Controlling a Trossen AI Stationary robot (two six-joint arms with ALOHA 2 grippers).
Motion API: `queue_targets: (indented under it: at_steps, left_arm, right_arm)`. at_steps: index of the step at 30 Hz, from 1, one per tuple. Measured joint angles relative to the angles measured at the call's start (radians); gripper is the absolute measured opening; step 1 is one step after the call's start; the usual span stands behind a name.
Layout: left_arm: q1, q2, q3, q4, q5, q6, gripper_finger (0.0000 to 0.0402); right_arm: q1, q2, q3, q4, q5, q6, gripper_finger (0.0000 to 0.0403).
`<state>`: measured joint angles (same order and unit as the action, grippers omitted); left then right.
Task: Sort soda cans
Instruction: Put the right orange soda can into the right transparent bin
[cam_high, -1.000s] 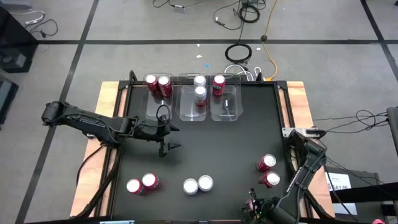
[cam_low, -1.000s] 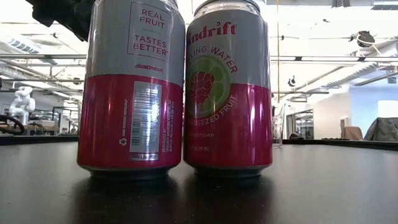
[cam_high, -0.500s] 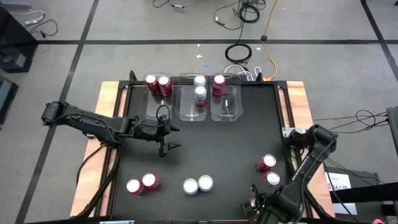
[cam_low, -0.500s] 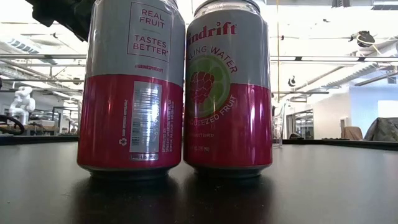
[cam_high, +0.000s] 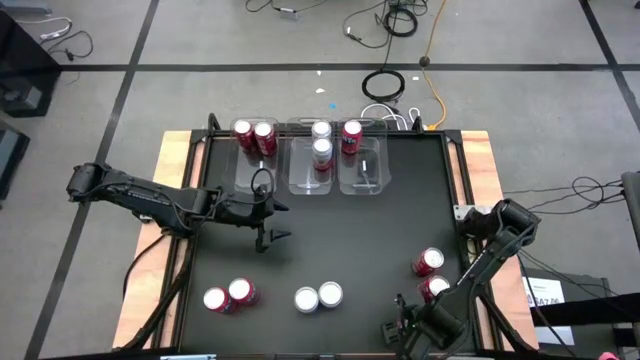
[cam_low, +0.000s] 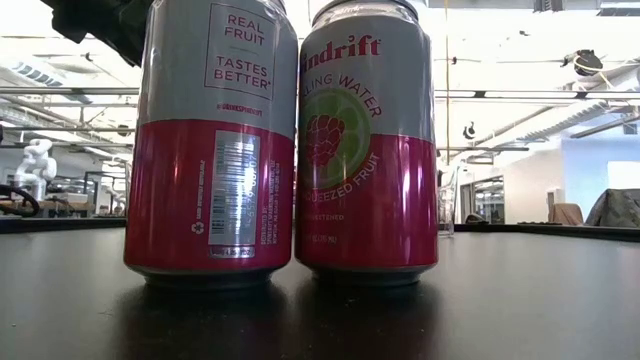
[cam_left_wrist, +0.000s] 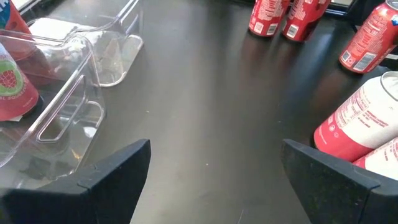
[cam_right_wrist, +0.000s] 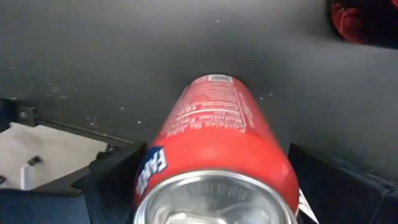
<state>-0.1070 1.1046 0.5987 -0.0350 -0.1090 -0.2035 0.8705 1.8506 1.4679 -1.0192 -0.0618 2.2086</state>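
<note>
- red can (cam_right_wrist: 211, 155) lodged within the right gripper (cam_high: 400, 325), silver top toward the wrist camera; cannot tell whether clamped or only straddled.
- right gripper low at the near edge of the black table (cam_high: 350, 230), right of centre.
- near row: red pair (cam_high: 240, 292) upright and touching at near left; silver pair (cam_high: 318, 296) touching, near the middle.
- right-side red pair (cam_high: 428, 262) close to the right edge, the nearer can partly hidden under the right arm.
- left gripper (cam_high: 268, 212) mid-table, jaws spread wide, nothing between them, just short of the left bin (cam_high: 245, 170).
- far edge, three clear bins side by side: left bin with two red cans (cam_high: 254, 135); middle bin (cam_high: 305, 175) with two silver cans (cam_high: 321, 148); right bin (cam_high: 365, 178) with one red can (cam_high: 351, 135) at its far end.
</note>
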Motion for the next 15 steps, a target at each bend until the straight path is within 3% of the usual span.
queue_targets:
  at_steps: [4,12,15]
  left_arm:
    - [0.000,0.000,0.000,0.000,0.000,0.000,0.0367]
    - [0.000,0.000,0.000,0.000,0.000,0.001,0.0367]
    - [0.000,0.000,0.000,0.000,0.000,0.001,0.0367]
  right_arm:
    - [-0.005,0.001,-0.004,0.020,-0.028,0.019,0.0368]
    - [-0.005,0.001,-0.004,0.073,-0.074,0.069,0.0289]
    - [-0.007,0.001,-0.003,0.073,-0.072,0.087,0.0279]
